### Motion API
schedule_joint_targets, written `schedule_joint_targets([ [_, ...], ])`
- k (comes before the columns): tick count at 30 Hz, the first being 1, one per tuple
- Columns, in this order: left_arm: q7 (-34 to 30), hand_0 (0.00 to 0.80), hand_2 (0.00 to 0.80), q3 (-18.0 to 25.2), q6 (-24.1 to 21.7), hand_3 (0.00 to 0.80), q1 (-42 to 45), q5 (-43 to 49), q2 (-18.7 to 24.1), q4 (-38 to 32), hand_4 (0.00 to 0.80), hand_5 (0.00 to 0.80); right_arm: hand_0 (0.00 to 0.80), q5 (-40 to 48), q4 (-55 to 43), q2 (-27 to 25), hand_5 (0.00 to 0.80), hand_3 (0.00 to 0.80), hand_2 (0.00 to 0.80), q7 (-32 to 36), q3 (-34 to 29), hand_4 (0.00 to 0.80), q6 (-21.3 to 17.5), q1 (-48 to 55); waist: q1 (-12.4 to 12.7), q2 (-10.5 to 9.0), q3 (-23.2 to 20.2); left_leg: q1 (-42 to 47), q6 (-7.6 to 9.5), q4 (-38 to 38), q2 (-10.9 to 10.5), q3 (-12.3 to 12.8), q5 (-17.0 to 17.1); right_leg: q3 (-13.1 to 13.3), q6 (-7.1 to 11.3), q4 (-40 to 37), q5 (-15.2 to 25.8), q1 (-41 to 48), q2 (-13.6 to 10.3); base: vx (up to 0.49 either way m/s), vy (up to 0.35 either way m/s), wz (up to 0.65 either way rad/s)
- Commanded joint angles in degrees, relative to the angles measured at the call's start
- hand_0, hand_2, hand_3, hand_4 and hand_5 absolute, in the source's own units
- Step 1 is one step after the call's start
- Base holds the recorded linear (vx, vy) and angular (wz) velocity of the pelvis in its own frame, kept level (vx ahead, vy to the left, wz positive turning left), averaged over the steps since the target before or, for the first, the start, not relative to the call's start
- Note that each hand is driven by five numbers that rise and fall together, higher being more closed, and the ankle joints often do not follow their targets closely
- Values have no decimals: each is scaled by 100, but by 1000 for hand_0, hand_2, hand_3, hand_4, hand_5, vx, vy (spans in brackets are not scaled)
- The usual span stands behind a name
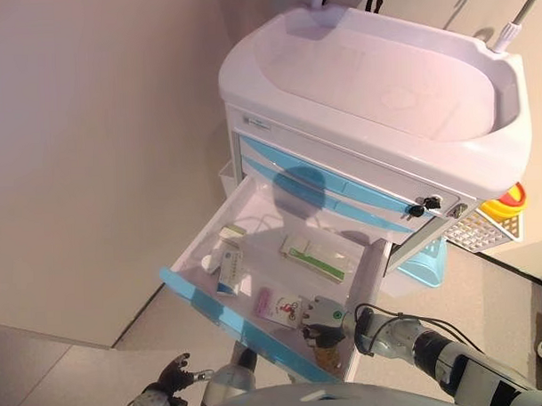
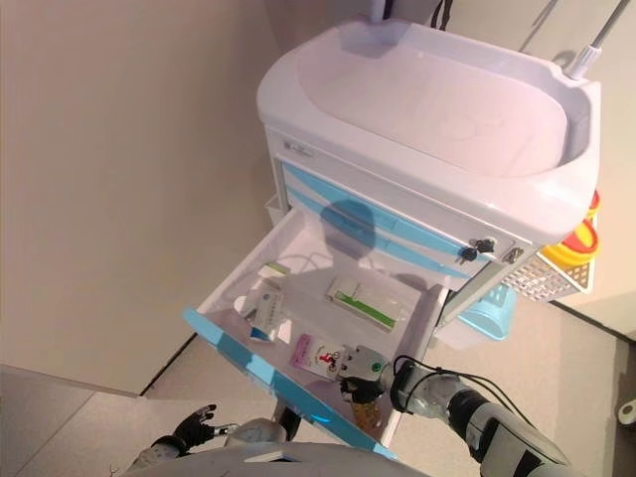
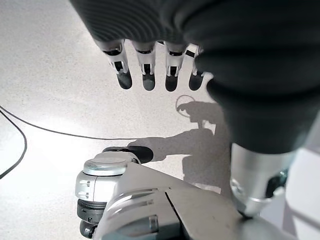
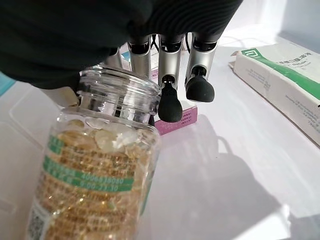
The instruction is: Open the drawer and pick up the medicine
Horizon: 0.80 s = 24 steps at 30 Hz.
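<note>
A lower drawer of the cart, white with a blue front, stands pulled out. In it lie a pink box (image 1: 279, 307), a green-and-white box (image 1: 313, 258) and a blue-and-white box (image 1: 229, 271). A clear bottle of yellow capsules (image 4: 95, 180) stands at the drawer's front right corner (image 1: 328, 351). My right hand (image 1: 321, 314) is inside the drawer just above the bottle. Its fingers (image 4: 170, 100) hang fairly straight over the pink box (image 4: 175, 122), with the bottle close beside the palm. My left hand (image 1: 175, 376) hangs low near the floor, fingers (image 3: 147, 70) straight and empty.
The white cart (image 1: 374, 84) has a basin-shaped top and more blue drawers below it. On its right side hang a white basket (image 1: 481, 233), a yellow and red container (image 1: 507, 204) and a light-blue bin (image 1: 424, 264). A wall runs along the left.
</note>
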Motion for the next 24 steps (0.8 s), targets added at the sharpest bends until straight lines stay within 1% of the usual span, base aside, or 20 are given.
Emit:
schedule_joint_targets([
  [1,-22,0,0,-248,-44,0,-233,251,-273,404,0,0,590,17,-351,-181,590,590,590,-91,105,590,-241,-110,-46,-14,27,-31,215,-1,-238,93,-333,186,167,522,197,-400,-139,-3,3,-5],
  [2,-28,0,0,-250,-47,0,-227,244,-267,400,0,0,496,55,-367,-183,496,496,496,-28,112,496,-296,-105,-50,-11,26,-25,215,-3,-236,96,-335,191,166,523,197,-399,-138,0,4,-4],
  [3,-28,0,0,-254,-36,0,-234,238,-270,397,0,0,339,97,-381,-179,339,339,339,35,122,339,-325,-100,-54,-11,26,-24,217,-1,-238,99,-335,201,167,522,198,-399,-137,-1,7,-3],
  [4,-23,0,0,-254,-26,0,-250,239,-277,396,0,0,254,179,-384,-161,254,254,254,142,140,254,-358,-95,-55,-13,26,-28,219,0,-236,106,-335,207,167,523,197,-402,-139,-2,6,-4],
  [5,-19,0,0,-249,-23,0,-254,232,-273,399,0,0,104,280,-404,-161,104,104,104,265,145,104,-421,-83,-60,-17,25,-25,222,-1,-233,112,-334,210,164,525,195,-400,-137,-2,5,-5],
  [7,-24,0,0,-236,-5,0,-267,246,-264,395,0,0,0,515,-436,-162,0,0,0,558,166,0,-499,-64,-65,-23,32,-20,224,-6,-232,116,-335,215,165,521,199,-399,-139,-1,-1,-4],
  [10,-36,0,0,-226,-12,0,-271,265,-226,409,0,0,0,1011,-472,-194,0,0,0,1029,196,0,-639,-36,-71,-42,51,-13,226,-4,-229,127,-335,221,158,528,200,-397,-141,0,0,0],
  [14,-33,0,0,-209,0,0,-271,270,-186,410,0,0,0,1889,-579,-275,0,0,0,2015,172,0,-725,-15,-96,-74,53,-8,219,-13,-220,150,-336,247,155,518,204,-401,-131,0,0,0],
  [16,-39,0,0,-197,15,0,-275,267,-162,402,0,0,0,2048,-648,-321,0,0,0,2351,141,0,-748,27,-113,-92,51,-2,216,-20,-212,165,-335,259,151,511,206,-401,-124,0,0,0],
  [19,-66,0,0,-183,52,0,-305,259,-135,393,0,0,0,2120,-660,-401,0,0,0,2520,115,0,-789,34,-132,-111,34,-2,206,-27,-202,178,-332,273,150,501,207,-403,-118,0,0,0],
  [24,-53,0,0,-208,118,0,-337,237,-146,378,0,0,0,2073,-601,-436,0,0,0,2508,38,0,-832,52,-158,-123,16,9,192,-27,-188,203,-327,287,156,493,212,-390,-117,0,0,0],
])
